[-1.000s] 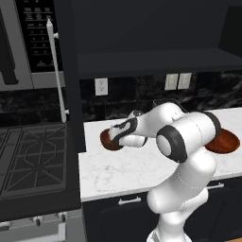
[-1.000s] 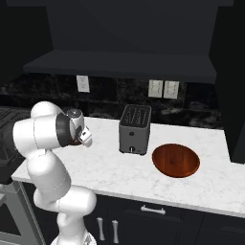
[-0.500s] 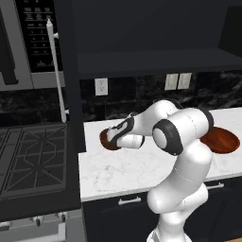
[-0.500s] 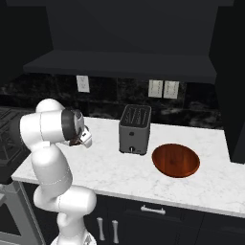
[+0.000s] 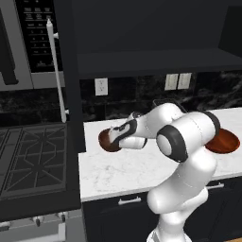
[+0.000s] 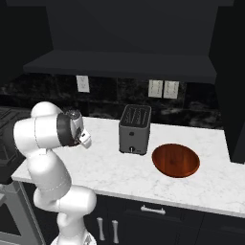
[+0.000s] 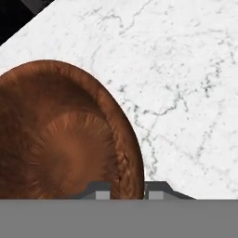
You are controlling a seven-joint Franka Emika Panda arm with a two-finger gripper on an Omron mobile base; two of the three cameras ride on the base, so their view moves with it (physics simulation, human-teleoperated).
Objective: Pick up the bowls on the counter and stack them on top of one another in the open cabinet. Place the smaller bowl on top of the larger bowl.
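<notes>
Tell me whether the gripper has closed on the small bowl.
Shut on it: the fingertips straddle the small bowl rim, one inside, one outside.

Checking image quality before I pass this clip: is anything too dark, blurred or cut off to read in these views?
Left base view: the open cabinet is near-black, and the arm hides much of the smaller bowl. Right base view: even light, the larger bowl sharp. Hand view: the smaller bowl's rim is cropped at the left edge and its texture smeared; the counter is crisp.

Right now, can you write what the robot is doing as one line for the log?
step: gripping small bowl | gripper: shut on bowl rim | bowl on counter | big bowl: untouched
</notes>
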